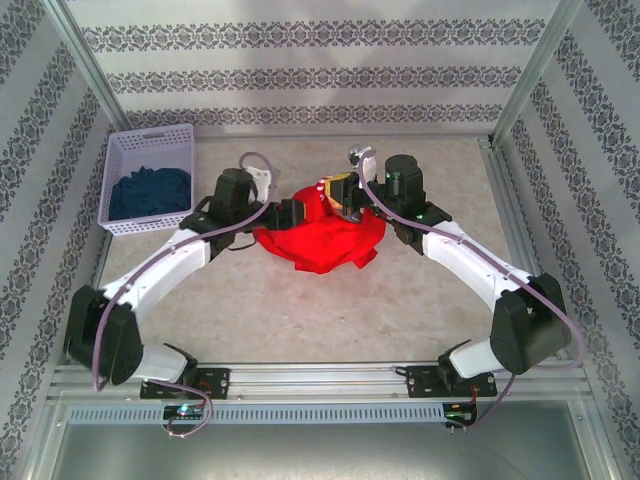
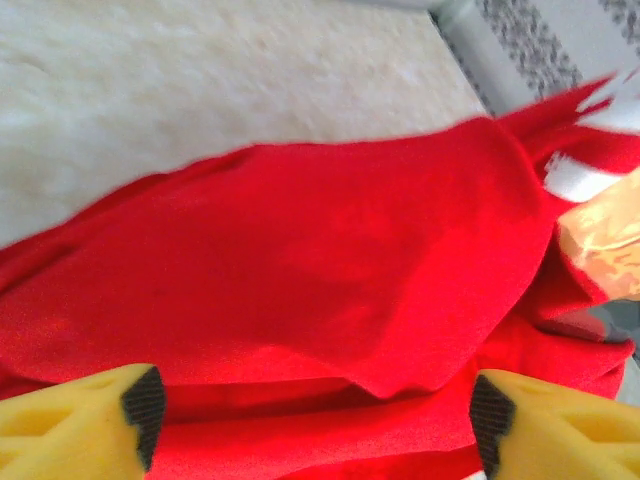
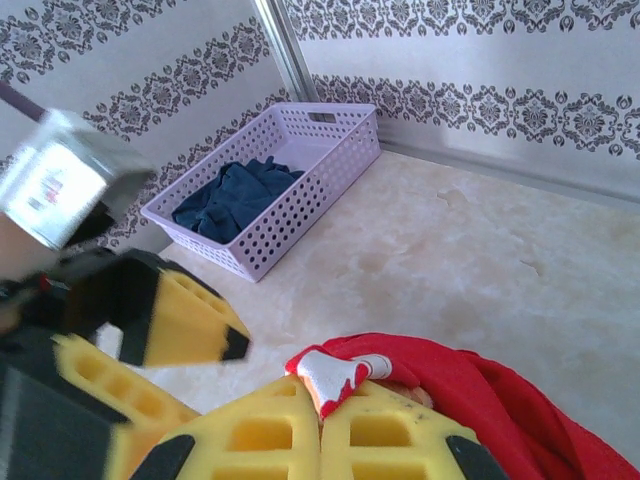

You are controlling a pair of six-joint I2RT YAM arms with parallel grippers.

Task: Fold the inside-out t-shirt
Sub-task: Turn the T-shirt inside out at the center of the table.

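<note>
We have the shirt (image 1: 318, 240) bunched in a loose heap on the table (image 1: 300, 320), about midway between the left and right edges and nearer the far edge than the near one. It is crumpled, not spread, so we judge that the folding proper has not begun; this is the step of sorting out and opening the cloth.

The right gripper (image 3: 322, 418) is clenched on a bit of the shirt's edge, red with white print on it, at the far side of the heap. The left gripper (image 2: 317, 408) stands with its fingers (image 2: 95, 425) spread wide over a broad red fold. Cloth lies between them, but nothing is clamped.

The basket (image 1: 148, 222) with the blue cloth (image 1: 150, 190) sits in the far left corner, well apart from the work.

Next, we think, the left gripper must find a fresh hold on a hem or sleeve edge away from the right one's pinch and close on a single layer. Then both must draw apart to stretch the shirt flat. The risk is catching several layers at once.
</note>
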